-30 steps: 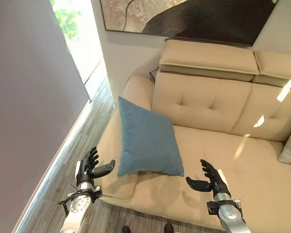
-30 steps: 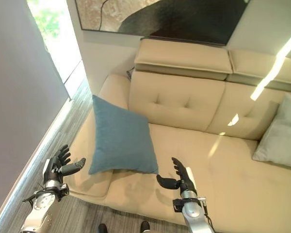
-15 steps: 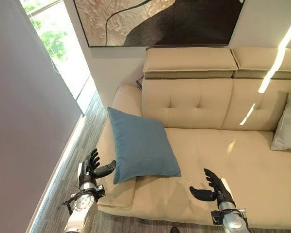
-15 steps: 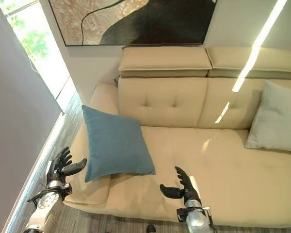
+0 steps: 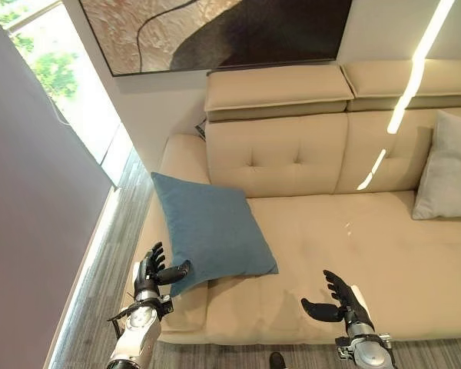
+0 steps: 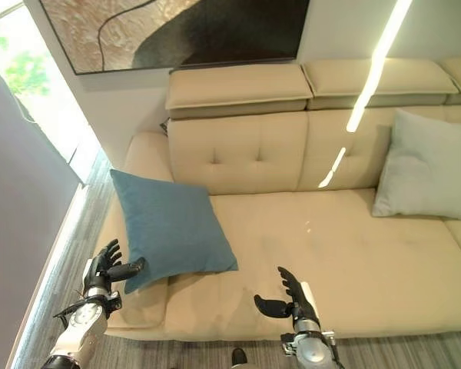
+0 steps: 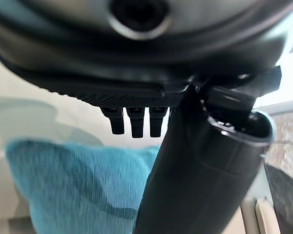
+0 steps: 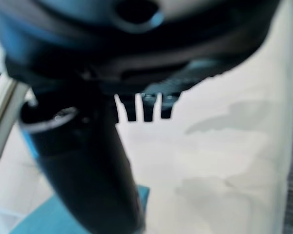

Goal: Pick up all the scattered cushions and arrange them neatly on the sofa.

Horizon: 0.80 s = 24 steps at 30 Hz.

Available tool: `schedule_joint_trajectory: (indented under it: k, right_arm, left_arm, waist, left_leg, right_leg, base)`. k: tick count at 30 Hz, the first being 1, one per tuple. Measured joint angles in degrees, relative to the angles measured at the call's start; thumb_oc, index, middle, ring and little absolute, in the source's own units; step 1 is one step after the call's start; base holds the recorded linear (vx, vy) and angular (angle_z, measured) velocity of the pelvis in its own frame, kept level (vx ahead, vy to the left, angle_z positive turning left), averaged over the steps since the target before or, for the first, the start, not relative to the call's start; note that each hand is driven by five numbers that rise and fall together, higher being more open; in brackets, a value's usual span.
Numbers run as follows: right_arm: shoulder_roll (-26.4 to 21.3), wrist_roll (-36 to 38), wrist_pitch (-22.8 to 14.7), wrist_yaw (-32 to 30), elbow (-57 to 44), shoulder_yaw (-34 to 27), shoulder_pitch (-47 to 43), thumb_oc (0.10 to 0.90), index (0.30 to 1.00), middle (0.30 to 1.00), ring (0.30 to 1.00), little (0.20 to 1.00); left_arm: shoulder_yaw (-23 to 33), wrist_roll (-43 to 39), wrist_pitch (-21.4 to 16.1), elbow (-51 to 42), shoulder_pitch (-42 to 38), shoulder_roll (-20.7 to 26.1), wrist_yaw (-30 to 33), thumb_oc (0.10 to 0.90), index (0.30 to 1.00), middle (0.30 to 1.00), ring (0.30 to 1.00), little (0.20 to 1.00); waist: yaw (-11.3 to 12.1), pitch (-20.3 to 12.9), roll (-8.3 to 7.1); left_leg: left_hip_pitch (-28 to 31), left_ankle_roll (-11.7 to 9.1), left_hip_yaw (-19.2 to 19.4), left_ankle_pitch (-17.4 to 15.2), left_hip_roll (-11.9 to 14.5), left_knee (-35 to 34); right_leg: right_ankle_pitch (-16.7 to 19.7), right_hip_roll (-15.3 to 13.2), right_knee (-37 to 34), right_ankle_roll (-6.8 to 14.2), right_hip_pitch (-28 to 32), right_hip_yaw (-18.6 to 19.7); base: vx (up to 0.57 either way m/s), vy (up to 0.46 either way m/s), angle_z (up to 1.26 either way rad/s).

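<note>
A blue cushion (image 5: pixel 211 231) leans tilted against the left armrest of the beige sofa (image 5: pixel 338 231). A pale grey cushion (image 6: pixel 428 165) rests upright against the sofa back at the right. My left hand (image 5: pixel 152 270) hovers open by the blue cushion's lower left corner, its thumb close to the fabric (image 7: pixel 63 190). Over the seat's front edge my right hand (image 5: pixel 336 301) is open and holds nothing; in its wrist view the blue cushion (image 8: pixel 39 222) shows past the thumb.
A large dark-and-tan picture (image 5: pixel 215 31) hangs above the sofa. A window (image 5: pixel 38 84) and a grey wall (image 5: pixel 23 254) stand at the left, with a strip of grey wood floor (image 5: pixel 100 277) between wall and sofa.
The camera has swung right, bringing more of the sofa and the grey cushion into view. Both hands stay open; the left one sits a little nearer the blue cushion's corner.
</note>
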Motion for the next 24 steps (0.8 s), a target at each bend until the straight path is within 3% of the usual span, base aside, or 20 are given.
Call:
schedule_joint_trajectory:
  k: [8,9,10,11,24]
  right_arm:
    - [-0.04,0.02,-0.03,-0.02,-0.01,-0.05,0.52,0.8,0.9,0.9,0.9,0.9]
    - [-0.04,0.03,-0.03,-0.02,-0.01,-0.09,0.47,0.8,0.9,0.9,0.9,0.9]
    - [-0.04,0.03,-0.03,-0.01,0.0,-0.09,0.48,0.8,0.9,0.9,0.9,0.9]
    - [-0.04,0.04,-0.03,-0.01,0.0,-0.08,0.58,0.8,0.9,0.9,0.9,0.9]
    - [-0.07,1.78,-0.06,-0.2,-0.53,-1.5,0.43,0.8,0.9,0.9,0.9,0.9]
  left_arm:
    - [-0.83,-0.09,-0.01,1.38,-0.91,-0.02,0.01,0.8,0.9,0.9,0.9,0.9]
    - [-0.84,-0.23,-0.01,1.39,-0.92,-0.02,0.0,0.778,0.867,0.867,0.867,0.867]
    - [-0.83,-0.5,-0.01,1.39,-0.96,-0.02,0.0,0.5,0.451,0.451,0.451,0.451]
    - [-0.83,-0.56,-0.01,1.39,-0.96,-0.02,0.0,0.4,0.3,0.3,0.3,0.3]
    - [-0.64,-6.94,-0.02,0.16,-2.18,-0.11,-0.62,0.4,0.3,0.3,0.3,0.3]
  waist:
    - [-1.22,-0.22,0.43]
    - [-1.23,-0.23,0.5]
    - [-1.23,-0.22,0.55]
    - [-1.24,-0.24,0.59]
    - [-1.27,-0.25,0.68]
  left_leg:
    - [-0.5,-0.03,1.3,-0.04,0.46,-0.09]
    - [-0.59,-0.03,1.52,-0.04,0.46,-0.09]
    - [-0.62,-0.03,1.65,-0.04,0.46,-0.07]
    - [-0.63,-0.03,1.72,-0.04,0.46,-0.1]
    - [0.35,-0.02,2.35,-0.02,0.45,-0.01]
  right_leg:
    - [-0.07,0.53,-0.02,0.05,-1.45,1.51]
    - [-0.07,0.52,-0.01,0.06,-1.67,1.61]
    - [-0.05,0.53,-0.02,0.05,-1.75,1.71]
    - [-0.03,0.54,-0.01,0.04,-1.75,1.74]
    - [0.58,0.52,-0.01,-0.13,-0.84,2.26]
  base:
    - [0.01,-0.005,-0.09]
    - [0.0,-0.006,-0.1]
    - [0.01,-0.005,-0.07]
    - [0.01,-0.01,-0.05]
    - [0.0,-0.008,-0.01]
